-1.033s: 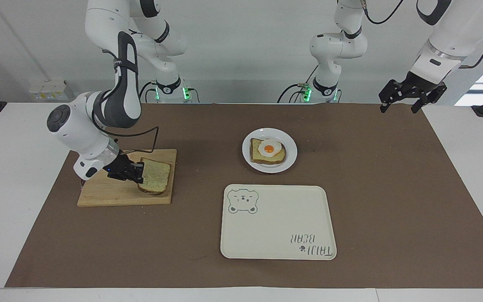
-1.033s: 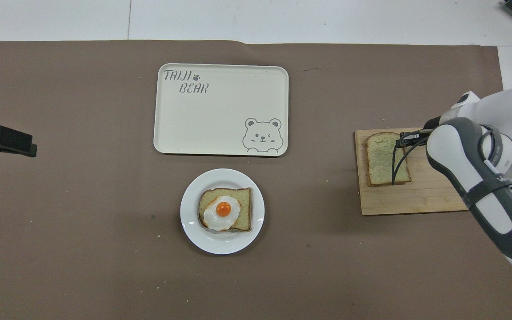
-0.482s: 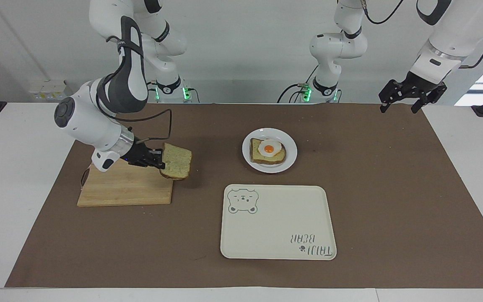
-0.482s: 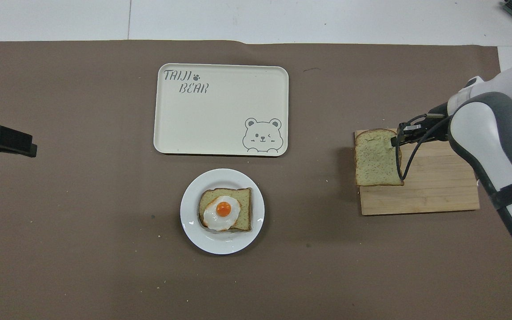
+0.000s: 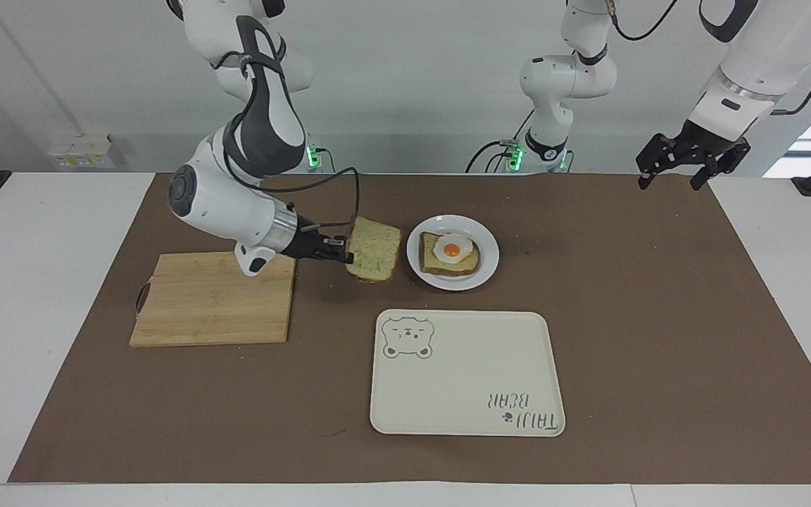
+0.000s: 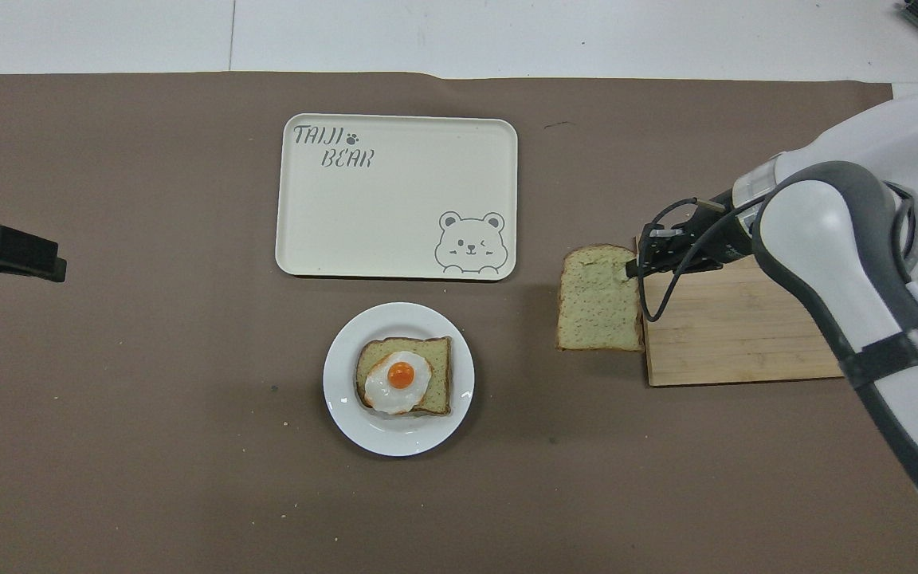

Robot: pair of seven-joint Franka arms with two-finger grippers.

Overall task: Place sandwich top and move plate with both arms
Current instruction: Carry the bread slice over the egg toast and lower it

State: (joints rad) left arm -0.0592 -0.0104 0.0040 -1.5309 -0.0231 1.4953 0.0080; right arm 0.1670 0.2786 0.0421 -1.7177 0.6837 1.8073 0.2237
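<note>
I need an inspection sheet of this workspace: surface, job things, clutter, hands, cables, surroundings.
Surface: brown paper mat over a white table.
Job things: plain speckled bread slice held in the air between the wooden cutting board and the round white plate; egg-topped bread slice on the plate.
Clutter: cream rectangular bear tray, bare.
Hands: right hand shut on the bread's edge; left hand open, waiting over the mat's corner.
Cables: black cable looping at the right wrist.
Surroundings: white wall, wall socket.

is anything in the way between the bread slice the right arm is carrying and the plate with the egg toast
Nothing visible. The plain speckled bread slice, held by the right gripper, hangs over bare brown mat beside the small round white plate; the egg-topped slice lies uncovered.
</note>
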